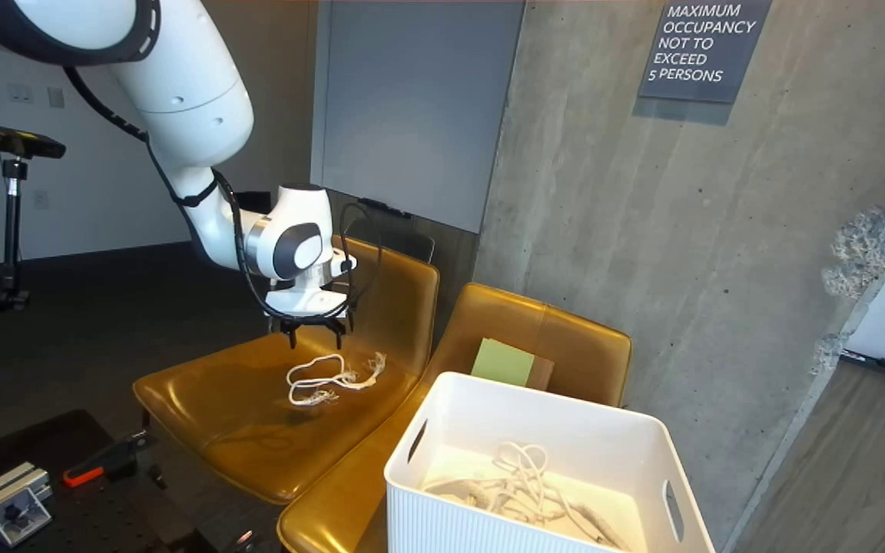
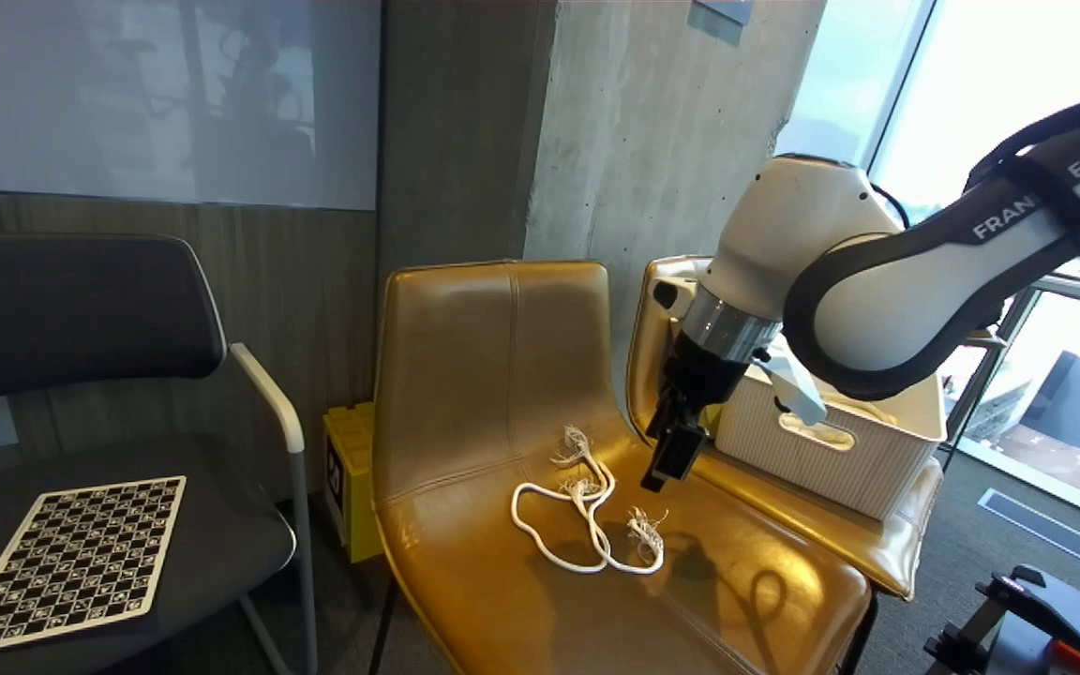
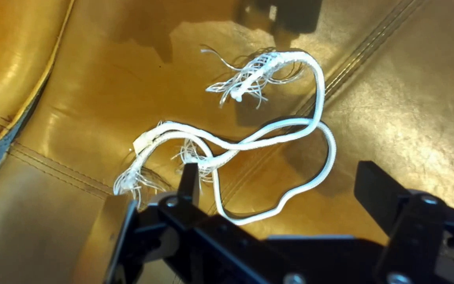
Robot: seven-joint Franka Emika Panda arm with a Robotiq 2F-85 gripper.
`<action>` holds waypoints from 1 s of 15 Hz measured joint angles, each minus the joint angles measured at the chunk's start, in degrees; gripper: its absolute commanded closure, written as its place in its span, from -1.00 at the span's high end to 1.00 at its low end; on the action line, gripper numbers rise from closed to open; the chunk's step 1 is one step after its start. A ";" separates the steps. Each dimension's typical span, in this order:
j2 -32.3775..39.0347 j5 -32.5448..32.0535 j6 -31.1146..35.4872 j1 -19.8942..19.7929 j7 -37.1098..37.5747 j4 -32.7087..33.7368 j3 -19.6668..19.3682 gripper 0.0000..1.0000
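A white rope with frayed ends lies in loose loops on a tan leather chair seat. The rope shows in both exterior views (image 1: 343,379) (image 2: 596,536) and in the wrist view (image 3: 320,88); the chair seat (image 1: 235,418) also shows in all views (image 2: 465,539) (image 3: 412,134). My gripper (image 3: 278,169) is open and empty, with its fingers spread wide. It hangs above the seat, over the rope, in an exterior view (image 1: 316,336) and in another exterior view (image 2: 667,455). A frayed end appears behind the left fingertip in the wrist view. The gripper appears apart from the rope.
A white ribbed bin (image 1: 473,526) with several ropes (image 1: 523,484) inside stands on a neighbouring tan chair (image 1: 565,326). A green card (image 1: 502,361) leans behind it. A dark chair (image 2: 62,309) holds a checkered board (image 2: 76,558). A yellow box (image 2: 362,525) stands between chairs.
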 measured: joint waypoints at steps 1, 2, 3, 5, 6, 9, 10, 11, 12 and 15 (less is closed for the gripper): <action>1.45 0.00 0.00 0.01 0.00 0.89 0.00 1.00; 2.94 0.00 -0.01 0.02 0.02 1.66 -0.07 1.00; 4.32 0.00 0.00 0.05 0.10 2.20 -0.24 1.00; 6.68 -0.12 0.03 0.52 0.26 2.44 -0.98 1.00; 7.85 -0.18 0.06 0.91 0.34 2.38 -1.39 1.00; 11.46 -0.21 0.08 2.43 0.97 2.47 -1.97 1.00; 12.57 -0.23 0.12 3.00 1.19 2.78 -2.05 1.00; 13.36 -0.25 0.06 3.55 1.31 3.47 -2.31 1.00; 13.97 -0.25 -0.17 3.89 1.31 4.17 -2.52 1.00; 15.08 -0.24 -2.22 4.10 1.34 6.41 -2.60 0.39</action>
